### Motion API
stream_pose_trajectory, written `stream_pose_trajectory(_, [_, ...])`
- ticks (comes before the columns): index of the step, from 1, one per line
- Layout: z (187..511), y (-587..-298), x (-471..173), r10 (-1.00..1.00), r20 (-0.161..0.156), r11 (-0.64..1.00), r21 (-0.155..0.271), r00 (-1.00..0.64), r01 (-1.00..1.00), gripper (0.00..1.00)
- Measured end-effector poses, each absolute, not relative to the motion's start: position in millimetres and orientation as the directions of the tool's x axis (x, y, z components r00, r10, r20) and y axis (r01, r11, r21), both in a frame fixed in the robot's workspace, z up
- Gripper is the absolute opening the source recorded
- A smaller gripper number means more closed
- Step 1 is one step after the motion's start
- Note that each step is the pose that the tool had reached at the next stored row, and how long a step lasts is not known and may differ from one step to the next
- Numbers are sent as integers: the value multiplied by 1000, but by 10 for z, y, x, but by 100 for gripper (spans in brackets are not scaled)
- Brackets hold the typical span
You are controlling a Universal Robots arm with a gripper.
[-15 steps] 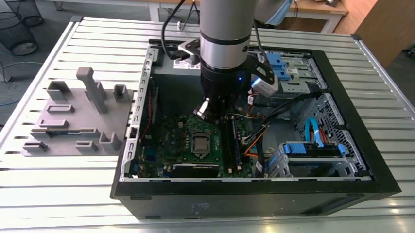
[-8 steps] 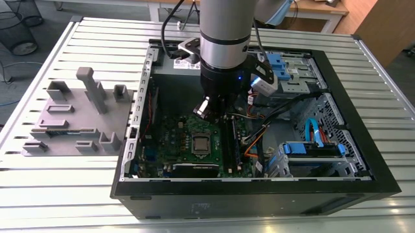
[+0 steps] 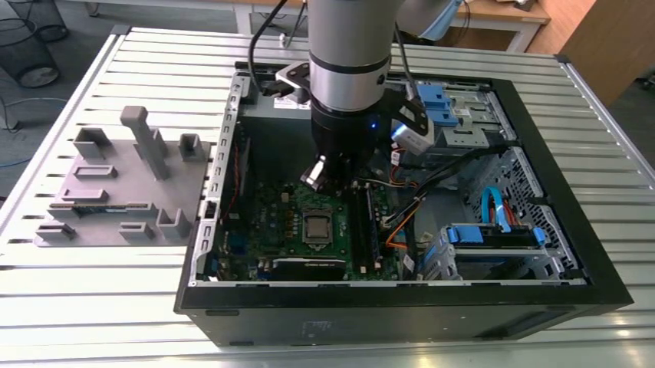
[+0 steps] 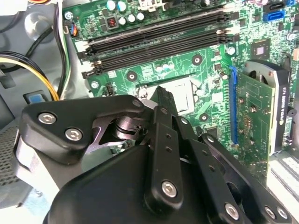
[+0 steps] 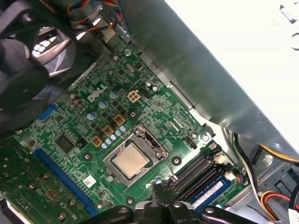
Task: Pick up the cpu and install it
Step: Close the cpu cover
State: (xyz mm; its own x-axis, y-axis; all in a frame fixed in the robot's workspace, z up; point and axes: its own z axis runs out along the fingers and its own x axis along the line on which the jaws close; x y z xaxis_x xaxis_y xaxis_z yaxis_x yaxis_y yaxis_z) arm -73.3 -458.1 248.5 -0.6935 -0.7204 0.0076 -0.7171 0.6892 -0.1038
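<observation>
The cpu (image 5: 131, 160), a small square chip with a silver-grey top, lies flat in the socket frame (image 5: 150, 140) in the middle of the green motherboard (image 5: 84, 121). In the exterior view the cpu (image 3: 317, 228) sits just below my gripper (image 3: 332, 186), which hangs inside the open computer case a little above the board. My gripper (image 5: 161, 187) has its black fingers together with nothing between them. In the second wrist view the fingertips (image 4: 164, 97) cover part of the socket (image 4: 184, 93).
Black memory slots (image 4: 154, 42) run beside the socket, one holding a memory stick (image 5: 210, 187). A graphics card (image 4: 261, 107), a black fan (image 5: 28, 60), cables (image 3: 409, 215) and blue drive bays (image 3: 496, 234) crowd the case. A grey parts fixture (image 3: 123, 184) stands on the exterior view's left.
</observation>
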Motion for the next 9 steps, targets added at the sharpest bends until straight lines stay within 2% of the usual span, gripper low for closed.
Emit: stream_pose_trajectory(9, [2485,-4705,-753,-720,-2,690,-98,-693,-717,11])
